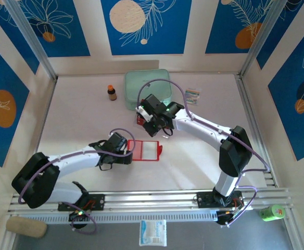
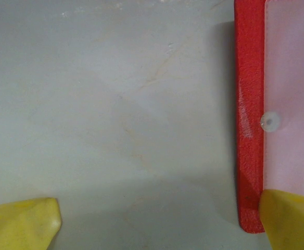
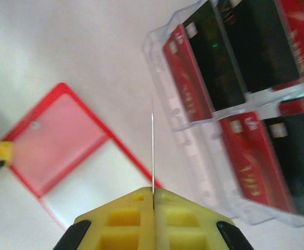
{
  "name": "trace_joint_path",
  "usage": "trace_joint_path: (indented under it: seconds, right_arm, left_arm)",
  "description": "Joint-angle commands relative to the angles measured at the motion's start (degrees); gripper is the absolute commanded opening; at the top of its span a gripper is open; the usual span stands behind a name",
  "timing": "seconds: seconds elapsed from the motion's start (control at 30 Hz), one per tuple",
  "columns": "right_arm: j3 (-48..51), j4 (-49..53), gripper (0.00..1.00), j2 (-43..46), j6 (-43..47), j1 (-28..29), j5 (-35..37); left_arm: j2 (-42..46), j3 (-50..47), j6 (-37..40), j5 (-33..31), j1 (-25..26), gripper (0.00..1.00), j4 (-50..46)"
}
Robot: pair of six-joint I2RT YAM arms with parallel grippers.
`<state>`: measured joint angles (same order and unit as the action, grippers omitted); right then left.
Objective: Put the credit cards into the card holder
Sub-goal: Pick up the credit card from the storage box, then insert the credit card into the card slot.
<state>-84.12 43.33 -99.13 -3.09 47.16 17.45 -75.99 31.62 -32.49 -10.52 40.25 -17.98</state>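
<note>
Both arms angle inward; left gripper (image 2: 160, 211) splayed at card holder (image 3: 58, 140), right gripper (image 3: 153, 194) pinching credit card (image 3: 152, 148).

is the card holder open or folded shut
Open: the card holder lies spread flat, its pale inner pockets edged in red facing up.

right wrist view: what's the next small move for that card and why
Probably carry the card, pinched edge-on in the right gripper, toward the card holder: it lies open, and the left gripper rests a finger on its corner.
</note>
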Motion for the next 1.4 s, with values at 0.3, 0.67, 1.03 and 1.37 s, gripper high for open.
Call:
trace_joint_path:
  seconds: [0.3,0.67,1.03,1.37]
  right_arm:
    - [8.52,-9.67,0.00,-1.11,-29.51,1.27,-17.89]
    - [13.61,-14.52,0.00,-4.88,-37.87,0.33,-20.12]
    - [16.44,-16.79,0.00,-5.21,-39.78,-0.97,-21.23]
    - [17.91,-18.04,0.00,-3.98,-40.54,-1.01,-21.61]
  left_arm:
    - [0.41,-1.39,-0.09,5.20,-0.39,1.00,8.23]
    - [3.83,-0.14,-0.19,4.74,-0.35,1.00,5.34]
    - [2.92,5.03,0.27,1.30,-0.44,1.00,2.54]
    - [-5.36,7.21,2.45,-0.34,-1.26,1.00,4.22]
